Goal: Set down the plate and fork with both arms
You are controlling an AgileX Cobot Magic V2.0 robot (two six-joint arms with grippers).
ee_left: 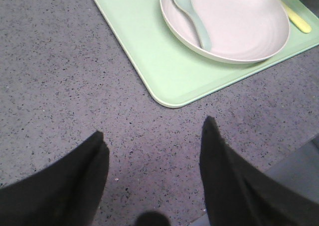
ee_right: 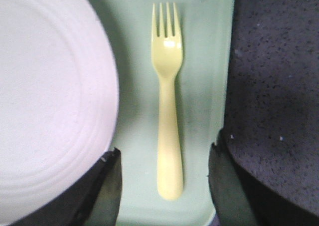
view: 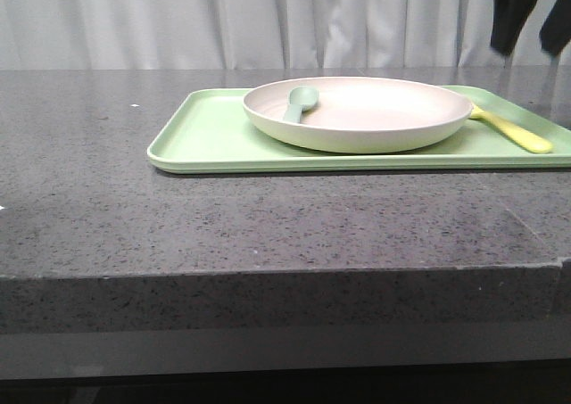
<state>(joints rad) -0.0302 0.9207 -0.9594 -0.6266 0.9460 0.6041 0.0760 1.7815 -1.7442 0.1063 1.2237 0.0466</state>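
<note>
The off-white plate (view: pixel 357 139) rests on a light-green tray (view: pixel 205 136), and a pale green spoon (view: pixel 299 101) lies in it. The yellow fork (view: pixel 513 132) lies flat on the tray just right of the plate. My right gripper (view: pixel 528 49) hangs open above the fork. In the right wrist view the fork (ee_right: pixel 168 86) points away, its handle between the spread fingers of the right gripper (ee_right: pixel 167 147) and untouched, with the plate (ee_right: pixel 50 86) beside it. My left gripper (ee_left: pixel 154 127) is open and empty over bare countertop, short of the tray's corner (ee_left: pixel 164 94). The plate (ee_left: pixel 249 31) lies beyond.
The dark speckled stone countertop (view: pixel 107 208) ends at a front edge (view: pixel 268 266) close to the camera. A white curtain (view: pixel 178 20) hangs behind the table. The tray's right rim (ee_right: pixel 224 61) runs next to the fork.
</note>
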